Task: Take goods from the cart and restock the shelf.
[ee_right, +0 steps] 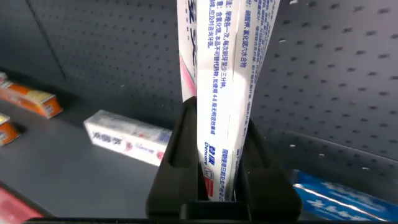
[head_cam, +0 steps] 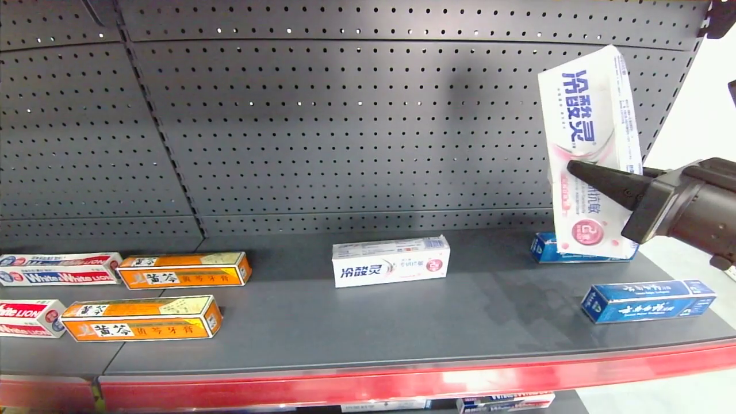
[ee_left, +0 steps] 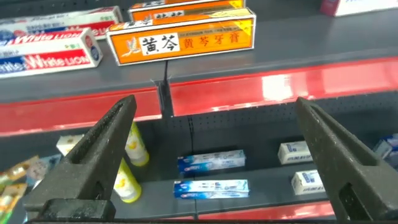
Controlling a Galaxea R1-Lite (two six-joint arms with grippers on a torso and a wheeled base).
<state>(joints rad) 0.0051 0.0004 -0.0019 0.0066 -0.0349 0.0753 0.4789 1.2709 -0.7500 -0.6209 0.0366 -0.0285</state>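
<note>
My right gripper (head_cam: 581, 171) is shut on a white toothpaste box (head_cam: 589, 149), held upright above the right end of the grey shelf (head_cam: 368, 328). The same box (ee_right: 217, 93) rises between the right gripper's fingers (ee_right: 177, 140) in the right wrist view. A matching white box (head_cam: 391, 260) lies flat mid-shelf. My left gripper (ee_left: 214, 149) stands open in front of the shelf's red edge, nothing between its fingers, with an orange box (ee_left: 180, 38) just above it on the shelf.
Two blue boxes (head_cam: 648, 300) (head_cam: 546, 248) lie at the shelf's right end. Two orange boxes (head_cam: 184, 269) (head_cam: 141, 317) and red-and-white boxes (head_cam: 57, 268) lie at the left. A lower shelf holds more boxes (ee_left: 211, 186) and yellow bottles (ee_left: 127, 168).
</note>
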